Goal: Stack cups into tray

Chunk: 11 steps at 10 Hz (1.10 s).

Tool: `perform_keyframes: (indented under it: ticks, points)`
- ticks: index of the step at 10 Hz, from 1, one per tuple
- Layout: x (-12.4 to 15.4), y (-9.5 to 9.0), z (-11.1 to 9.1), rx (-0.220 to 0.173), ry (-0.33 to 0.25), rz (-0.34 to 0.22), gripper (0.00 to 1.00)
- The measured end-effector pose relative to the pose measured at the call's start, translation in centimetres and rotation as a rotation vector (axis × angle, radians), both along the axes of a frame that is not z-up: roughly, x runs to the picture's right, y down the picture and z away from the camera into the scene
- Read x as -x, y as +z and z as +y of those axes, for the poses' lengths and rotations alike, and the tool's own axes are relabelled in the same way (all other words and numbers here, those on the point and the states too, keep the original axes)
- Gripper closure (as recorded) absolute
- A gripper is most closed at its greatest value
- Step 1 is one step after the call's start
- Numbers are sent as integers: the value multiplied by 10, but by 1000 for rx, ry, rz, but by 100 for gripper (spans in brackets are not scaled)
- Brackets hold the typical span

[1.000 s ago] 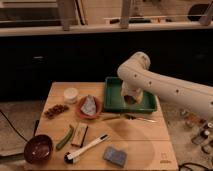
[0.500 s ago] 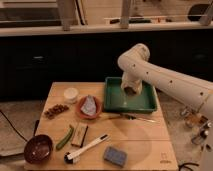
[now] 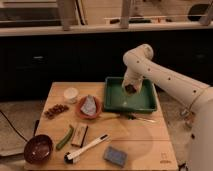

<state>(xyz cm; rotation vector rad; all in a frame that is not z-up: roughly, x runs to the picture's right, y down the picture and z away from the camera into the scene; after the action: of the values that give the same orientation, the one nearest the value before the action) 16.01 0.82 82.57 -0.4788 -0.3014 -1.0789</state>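
The green tray (image 3: 145, 102) lies at the table's back right. My gripper (image 3: 131, 89) hangs over the tray's left half, well above its floor, at the end of the white arm (image 3: 150, 70) that reaches in from the right. A small dark reddish-brown thing shows at the gripper's tip; I cannot tell whether it is a cup or whether it is held. A small pale cup (image 3: 71, 94) stands upright on the table's back left, far from the gripper.
An orange dish (image 3: 89, 107) holding a grey-blue thing sits left of the tray. On the table's front are a maroon bowl (image 3: 39, 148), a green pod (image 3: 64, 137), a brown bar (image 3: 80, 134), a white-handled brush (image 3: 87, 147) and a blue sponge (image 3: 115, 156). Nuts (image 3: 56, 110) lie at the left.
The arm has swung toward the back of the table. The gripper has shifted slightly toward the back of the tray. Nothing on the table has moved.
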Motion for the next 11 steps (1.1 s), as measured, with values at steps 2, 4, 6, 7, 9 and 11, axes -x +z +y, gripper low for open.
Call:
perform_keyframes:
  ticks: [2, 4, 6, 7, 9, 11]
  points:
    - [-4, 19, 11, 13, 20, -16, 99]
    - [-7, 35, 20, 23, 44, -24, 99]
    - [-12, 46, 24, 29, 65, -21, 94]
    - [-13, 48, 25, 31, 76, -18, 86]
    - [-16, 53, 26, 41, 92, -8, 68]
    - [-17, 58, 28, 56, 103, 0, 46]
